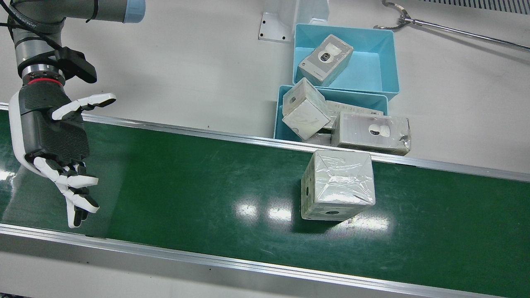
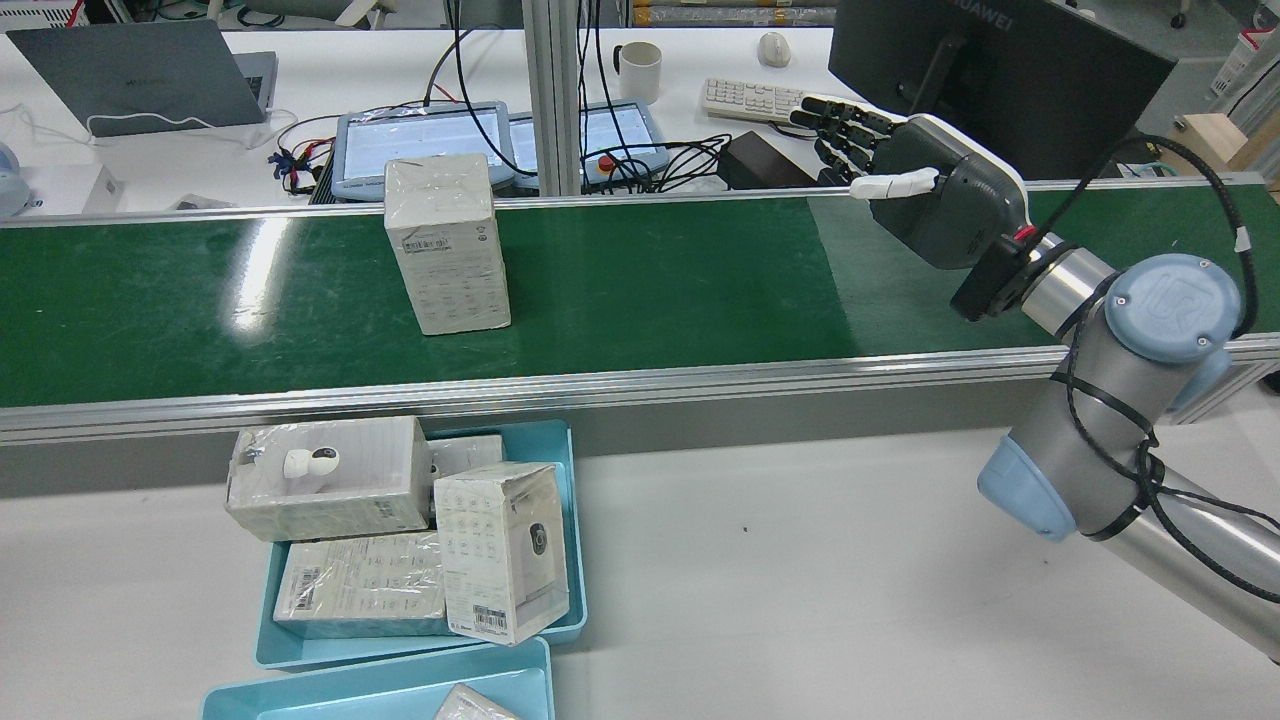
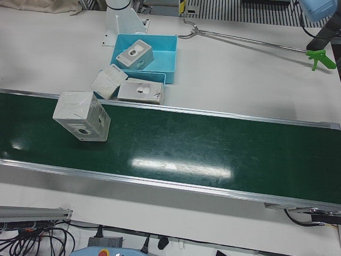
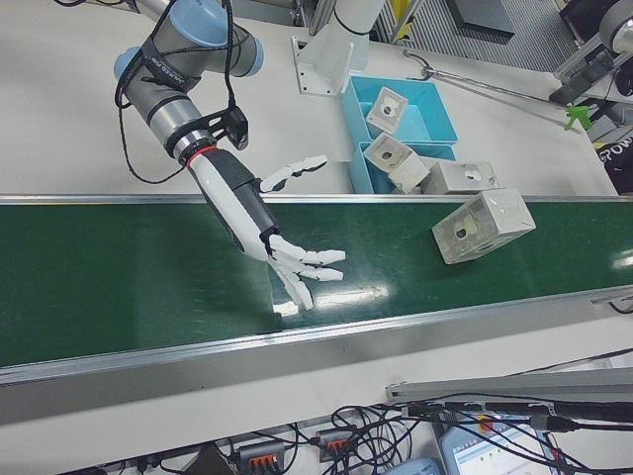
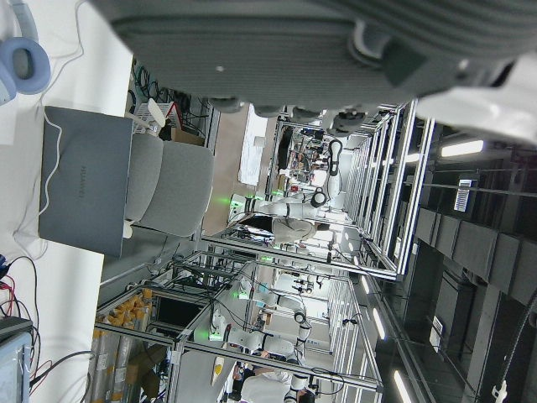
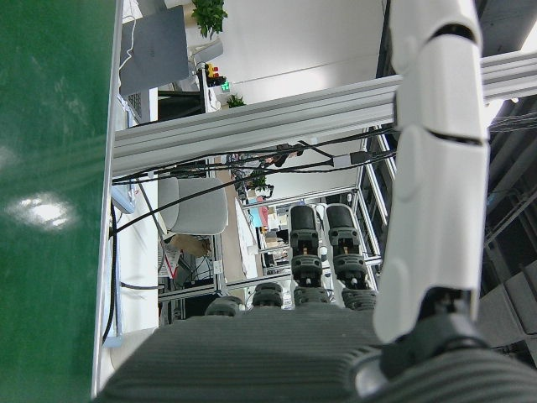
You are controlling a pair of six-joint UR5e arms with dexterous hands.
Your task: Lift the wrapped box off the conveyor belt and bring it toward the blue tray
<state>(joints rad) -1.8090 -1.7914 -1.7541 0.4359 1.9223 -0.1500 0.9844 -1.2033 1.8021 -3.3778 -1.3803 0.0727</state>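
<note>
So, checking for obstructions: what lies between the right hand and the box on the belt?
Only bare green belt between right hand and wrapped box, in the front view.

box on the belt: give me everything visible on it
The wrapped box is an off-white carton sealed in clear, wrinkled, glossy film, with folded seams across its top. The rear view shows it standing upright, taller than wide, with small printed text on the face toward the robot. A dark round mark shows on each of two side faces. It rests alone on the green conveyor belt, nearer the edge by the blue tray. Nothing else touches it; the open right hand is well away.
</note>
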